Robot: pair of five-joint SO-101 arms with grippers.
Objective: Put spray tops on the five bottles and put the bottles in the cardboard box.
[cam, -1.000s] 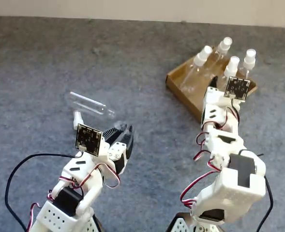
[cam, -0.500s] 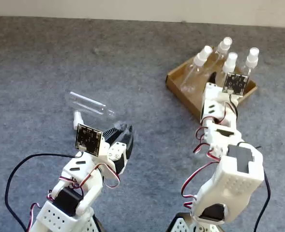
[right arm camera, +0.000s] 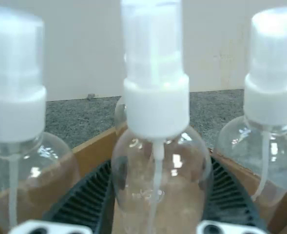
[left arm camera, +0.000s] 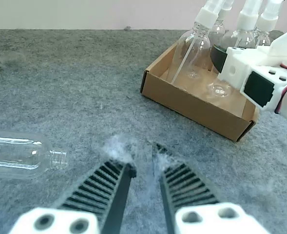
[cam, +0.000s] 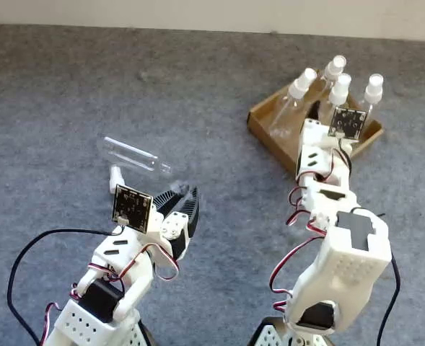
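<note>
A capless clear bottle [cam: 130, 153] [left arm camera: 14, 156] lies on the grey carpet, with a loose white spray top [cam: 116, 175] beside it. My left gripper [cam: 185, 198] [left arm camera: 143, 168] hovers near the bottle's neck end, narrowly open and holding nothing. In the cardboard box [cam: 270, 133] [left arm camera: 192, 100] stand several bottles with spray tops. My right gripper [right arm camera: 158, 195] is inside the box, shut on the sides of one capped bottle [right arm camera: 155, 161] [cam: 340, 90]. Its neighbours [right arm camera: 16, 161] [right arm camera: 270, 136] stand close on either side.
The carpet between the two arms and in front of the box is bare. A pale wall runs along the far edge. The right arm's body [cam: 342, 245] stretches from the front edge to the box.
The right arm has pushed farther into the box, carrying its capped bottle a little toward the back. The left arm, lying bottle and loose top have not moved.
</note>
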